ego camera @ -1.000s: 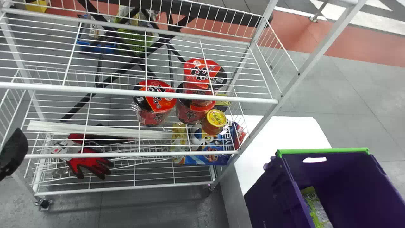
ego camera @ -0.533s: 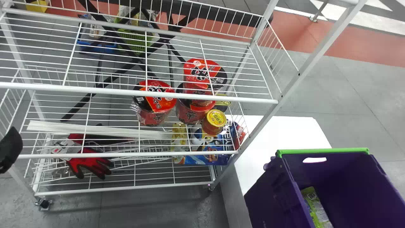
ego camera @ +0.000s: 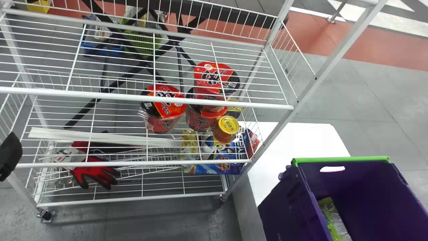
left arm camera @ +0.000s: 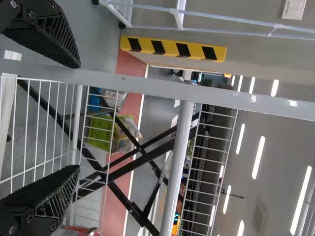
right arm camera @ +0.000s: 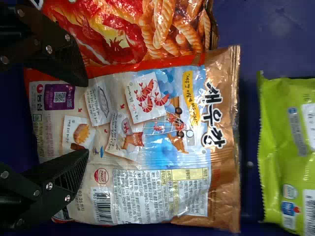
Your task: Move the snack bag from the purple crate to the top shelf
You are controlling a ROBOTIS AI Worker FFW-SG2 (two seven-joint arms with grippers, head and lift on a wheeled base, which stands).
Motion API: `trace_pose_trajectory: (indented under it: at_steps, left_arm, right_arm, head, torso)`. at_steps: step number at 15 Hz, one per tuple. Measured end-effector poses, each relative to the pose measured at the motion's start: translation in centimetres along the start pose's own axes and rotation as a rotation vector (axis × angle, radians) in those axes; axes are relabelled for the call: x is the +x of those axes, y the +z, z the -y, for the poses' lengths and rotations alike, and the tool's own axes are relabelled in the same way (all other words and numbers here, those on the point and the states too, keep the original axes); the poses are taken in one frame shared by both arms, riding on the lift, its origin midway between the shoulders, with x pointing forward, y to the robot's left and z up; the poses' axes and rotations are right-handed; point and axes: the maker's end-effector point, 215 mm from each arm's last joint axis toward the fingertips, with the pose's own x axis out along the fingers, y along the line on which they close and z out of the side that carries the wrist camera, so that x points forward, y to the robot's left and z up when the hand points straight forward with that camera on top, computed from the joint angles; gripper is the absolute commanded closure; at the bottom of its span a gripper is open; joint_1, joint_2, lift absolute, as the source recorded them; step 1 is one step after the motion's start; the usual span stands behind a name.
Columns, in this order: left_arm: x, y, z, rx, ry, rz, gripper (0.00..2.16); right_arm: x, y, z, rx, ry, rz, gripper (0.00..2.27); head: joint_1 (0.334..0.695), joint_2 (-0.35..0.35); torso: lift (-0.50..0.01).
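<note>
My left gripper (ego camera: 10, 155) is at the left edge of the head view, beside the white wire rack; in the left wrist view the left gripper (left arm camera: 78, 117) stands open with nothing between its fingers. In the right wrist view a beige and brown snack bag (right arm camera: 162, 142) lies flat on the purple floor of the crate. My right gripper (right arm camera: 86, 118) is open over one end of that bag, a finger to either side. The purple crate (ego camera: 341, 160) is at the lower right of the head view. The rack's upper shelf (ego camera: 143, 97) spans the upper left.
A red snack bag (right arm camera: 113, 29) and a green bag (right arm camera: 288, 157) lie beside the snack bag. Red noodle cups (ego camera: 164, 107) and a yellow-lidded cup (ego camera: 226, 129) stand on a lower shelf. Red gloves (ego camera: 95, 172) lie further down. A rack post (ego camera: 321, 72) rises left of the crate.
In the head view my left gripper has shifted a little to the left, toward the view's edge. The rack, the crate and the green bag in it have stayed put.
</note>
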Motion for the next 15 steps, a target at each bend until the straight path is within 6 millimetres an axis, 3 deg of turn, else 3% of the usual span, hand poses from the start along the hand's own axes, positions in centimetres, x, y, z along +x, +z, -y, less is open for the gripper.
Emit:
trace_pose_trajectory:
  at_steps: [3, 5, 8, 15]
  left_arm:
    - [0.4, -0.1, -0.5, 0.000, -0.002, 0.002, 0.08]
    - [0.6, -0.2, -0.7, -0.003, -0.001, 0.003, 0.08]
    - [0.9, -0.1, -0.9, -0.006, 0.001, 0.005, 0.08]
    - [1.0, -0.4, -0.5, -0.012, 0.005, 0.001, 0.08]
  right_arm:
    - [0.5, 0.0, -0.5, 0.007, 0.009, 0.002, 1.24]
    - [0.7, -0.1, -0.7, 0.014, 0.013, 0.000, 1.66]
    - [0.8, 0.3, -1.1, 0.025, 0.023, 0.016, 1.77]
    - [1.1, 2.2, -1.7, 0.009, 0.037, 0.054, 1.77]
  head:
    - [0.695, -0.350]
    - [0.695, -0.350]
    - [0.695, -0.350]
    - [0.695, -0.350]
  torso:
    - [-0.456]
    - [-0.456]
    - [-0.456]
    - [-0.456]
